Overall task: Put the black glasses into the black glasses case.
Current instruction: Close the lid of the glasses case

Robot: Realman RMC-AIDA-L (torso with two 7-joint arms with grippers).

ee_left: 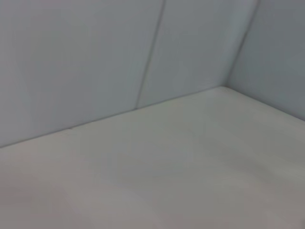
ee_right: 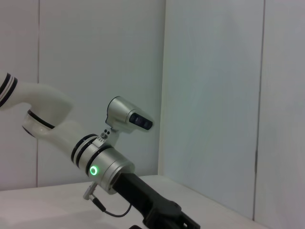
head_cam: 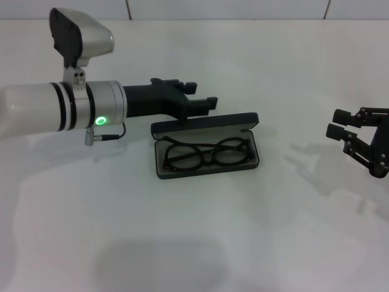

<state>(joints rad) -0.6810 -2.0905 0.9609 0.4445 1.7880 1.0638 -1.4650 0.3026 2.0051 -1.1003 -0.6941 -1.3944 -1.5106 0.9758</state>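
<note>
**Glasses seated in open case, lid not yet closed**

The black glasses (head_cam: pixel 209 153) lie inside the black glasses case (head_cam: pixel 206 163), lenses side by side across the tray, frame flat on the lining and within the rim all round (temple arms look folded, hard to confirm). The case sits mid-table (head_cam: pixel 255 243), lid propped up at the back edge, so the tray faces the head camera and stays reachable from above.

The left gripper (head_cam: pixel 203 97) is just behind the raised lid, near its middle, reaching in horizontally from the left. Its black fingers (head_cam: pixel 211 101) point right along the lid's back edge with a gap between them and nothing held: spread, empty. My read: it is placed there either to steady the lid or to push it forward and down; contact with the lid cannot be confirmed. The left wrist view shows only bare table and wall, no fingers.

The right gripper (head_cam: pixel 340 125) hangs well apart at the right edge, fingers parted, empty, parked clear of the case so it does not obstruct.

Placement looks done; closing the lid would be the only remaining step.
</note>
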